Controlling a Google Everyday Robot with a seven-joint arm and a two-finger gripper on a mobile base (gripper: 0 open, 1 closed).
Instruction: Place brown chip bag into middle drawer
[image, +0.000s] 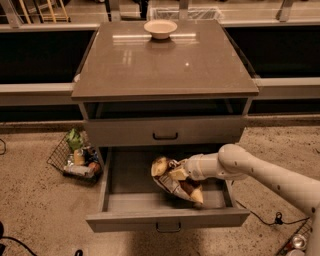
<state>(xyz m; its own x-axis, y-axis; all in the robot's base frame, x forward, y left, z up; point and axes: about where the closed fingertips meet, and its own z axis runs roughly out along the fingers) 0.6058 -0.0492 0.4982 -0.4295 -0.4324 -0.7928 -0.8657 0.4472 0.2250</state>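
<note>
The middle drawer (125, 177) is pulled out, a wide shallow grey box with a small dark handle on its front. The brown chip bag (176, 184) lies tilted over the right half of the drawer floor, dark brown in the middle with pale tan ends. My gripper (176, 172) reaches in from the right on a white arm and is opening at the bag's upper middle. Whether the bag rests on the floor or hangs just above it cannot be told.
A closed grey drawer front (165, 132) with a black handle sits above. A small pale bowl (160, 28) stands at the back of the cabinet top. A wire basket of groceries (75, 157) sits on the floor at the left. A cable (260, 217) runs on the floor at the right.
</note>
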